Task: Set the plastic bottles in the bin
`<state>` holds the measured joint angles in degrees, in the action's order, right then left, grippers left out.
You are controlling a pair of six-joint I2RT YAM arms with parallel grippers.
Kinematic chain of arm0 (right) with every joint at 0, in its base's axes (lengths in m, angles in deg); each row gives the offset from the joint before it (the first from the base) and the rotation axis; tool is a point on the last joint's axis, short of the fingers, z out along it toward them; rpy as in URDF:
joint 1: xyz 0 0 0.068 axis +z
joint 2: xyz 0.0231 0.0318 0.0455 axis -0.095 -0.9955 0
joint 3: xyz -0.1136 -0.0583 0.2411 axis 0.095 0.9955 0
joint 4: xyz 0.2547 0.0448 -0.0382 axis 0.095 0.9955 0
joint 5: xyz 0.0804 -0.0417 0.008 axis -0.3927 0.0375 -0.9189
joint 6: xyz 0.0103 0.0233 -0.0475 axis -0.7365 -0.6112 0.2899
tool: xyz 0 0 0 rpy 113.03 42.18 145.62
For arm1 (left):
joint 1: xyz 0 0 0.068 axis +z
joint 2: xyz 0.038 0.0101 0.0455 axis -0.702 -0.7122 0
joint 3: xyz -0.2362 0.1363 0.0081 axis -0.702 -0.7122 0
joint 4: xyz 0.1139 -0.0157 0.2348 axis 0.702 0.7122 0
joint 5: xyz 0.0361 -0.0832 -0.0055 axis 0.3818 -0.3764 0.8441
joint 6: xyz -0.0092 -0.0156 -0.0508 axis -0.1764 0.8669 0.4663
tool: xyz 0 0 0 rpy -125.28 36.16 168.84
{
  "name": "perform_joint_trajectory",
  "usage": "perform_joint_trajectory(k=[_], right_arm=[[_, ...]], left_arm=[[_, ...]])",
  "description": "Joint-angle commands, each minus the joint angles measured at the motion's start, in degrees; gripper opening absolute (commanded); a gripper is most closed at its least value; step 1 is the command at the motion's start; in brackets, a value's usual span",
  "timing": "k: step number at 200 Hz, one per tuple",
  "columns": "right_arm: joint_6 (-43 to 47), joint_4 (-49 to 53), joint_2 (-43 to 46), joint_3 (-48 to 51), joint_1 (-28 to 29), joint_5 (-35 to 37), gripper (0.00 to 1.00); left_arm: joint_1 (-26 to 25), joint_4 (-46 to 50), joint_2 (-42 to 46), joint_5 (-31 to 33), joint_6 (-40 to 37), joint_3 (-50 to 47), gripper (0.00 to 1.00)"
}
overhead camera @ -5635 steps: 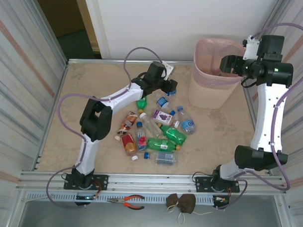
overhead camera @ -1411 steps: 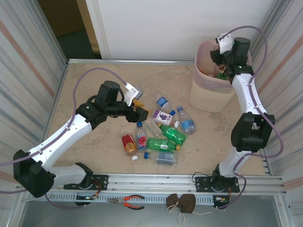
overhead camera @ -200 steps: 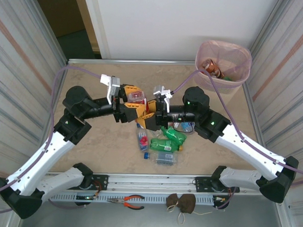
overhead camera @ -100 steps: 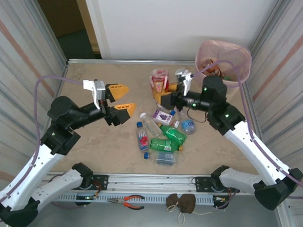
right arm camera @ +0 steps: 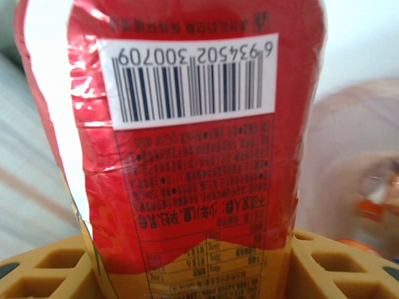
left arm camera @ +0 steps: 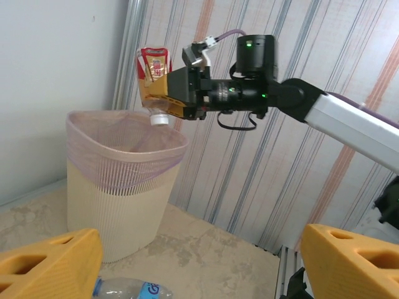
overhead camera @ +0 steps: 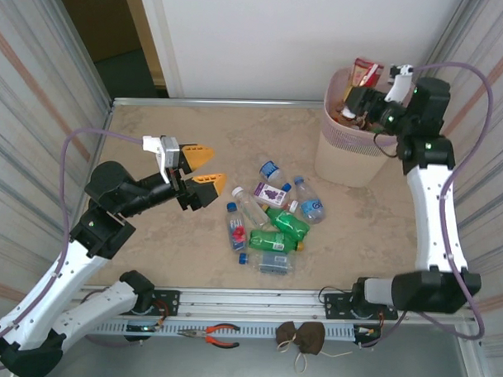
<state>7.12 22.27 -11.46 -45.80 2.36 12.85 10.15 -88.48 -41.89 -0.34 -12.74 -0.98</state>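
Right gripper [overhead camera: 360, 95] clamped on the red-label bottle [overhead camera: 365, 73], held cap-down above the bin [overhead camera: 343, 154] mouth. Left gripper [overhead camera: 215, 166] jaws apart, empty, just left of the bottle pile [overhead camera: 271, 222] on the table [overhead camera: 154, 135].

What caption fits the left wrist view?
Right gripper holds a red-labelled plastic bottle cap-down above the tall pale-pink lattice bin.

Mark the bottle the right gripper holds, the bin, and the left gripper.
red-labelled bottle [left arm camera: 153, 78], left wrist view, on its body.
bin [left arm camera: 112, 212], left wrist view, on its ribbed wall.
left gripper [overhead camera: 215, 167], top external view, between its orange fingertips.
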Motion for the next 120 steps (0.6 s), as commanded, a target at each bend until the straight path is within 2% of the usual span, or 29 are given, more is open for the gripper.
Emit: perform_joint_trajectory(k=[1,58,120], right_arm=[[-2.4,6.3,-6.0,-6.0,-2.9,0.2,0.51],[-1.3,17.7,-21.4,-19.9,-4.8,0.5,0.51],[-3.2,22.4,-32.0,-24.4,-2.3,-4.4,0.50]], left_arm=[[0.3,-0.9,0.7,0.6,0.8,-0.8,0.83],[0.3,-1.1,0.0,1.1,1.5,-1.9,0.83],[0.3,-1.7,-1.7,1.0,2.6,-3.1,0.82]])
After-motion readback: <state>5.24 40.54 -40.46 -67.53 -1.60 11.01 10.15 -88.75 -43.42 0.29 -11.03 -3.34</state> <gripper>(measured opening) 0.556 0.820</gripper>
